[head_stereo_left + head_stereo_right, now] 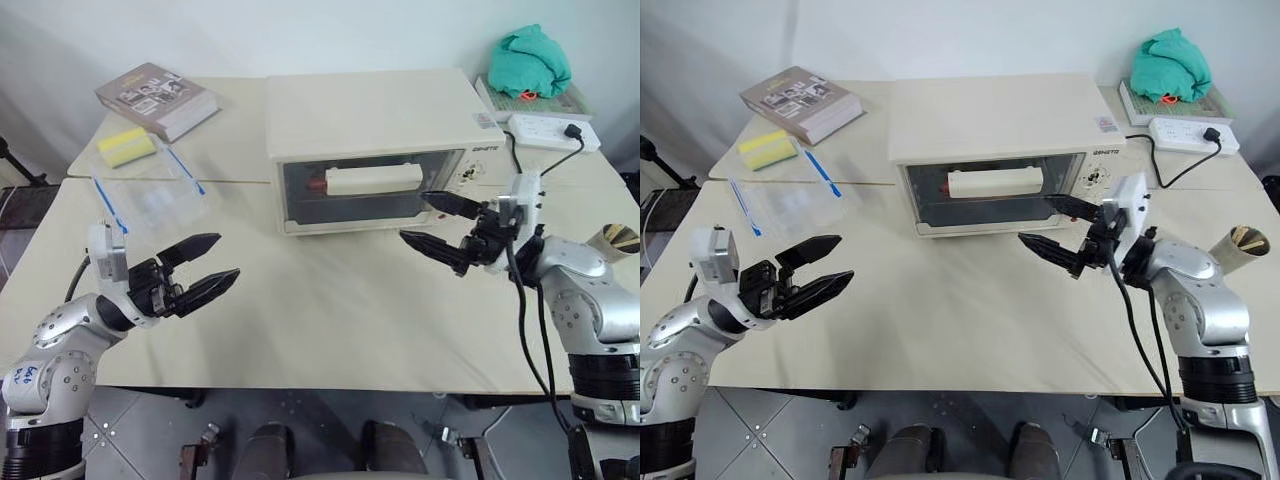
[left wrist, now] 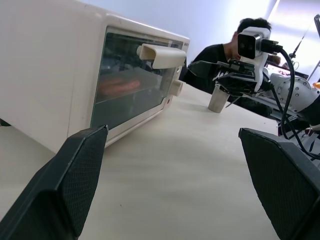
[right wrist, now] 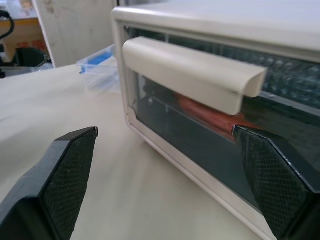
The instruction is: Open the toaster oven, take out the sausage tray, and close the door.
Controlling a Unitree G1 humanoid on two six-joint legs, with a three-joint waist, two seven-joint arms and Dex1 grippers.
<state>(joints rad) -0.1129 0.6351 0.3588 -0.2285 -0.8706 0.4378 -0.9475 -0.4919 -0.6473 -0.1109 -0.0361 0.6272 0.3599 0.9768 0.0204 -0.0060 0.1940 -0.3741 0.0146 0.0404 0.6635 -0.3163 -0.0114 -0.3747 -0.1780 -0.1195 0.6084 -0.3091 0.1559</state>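
Observation:
The cream-white toaster oven stands at the back middle of the table. Its glass door is shut, with the bar handle across the top. Red sausages show dimly through the glass; the sausage tray under them is hard to make out. My right gripper hovers open just in front of the door's right end, pointing at it and touching nothing. My left gripper is open and empty over the table, well to the left of the oven and nearer the front.
A clear blue-edged plastic box, a yellow sponge and a book lie at the back left. A power strip and green cloth sit back right. A person is beyond the table.

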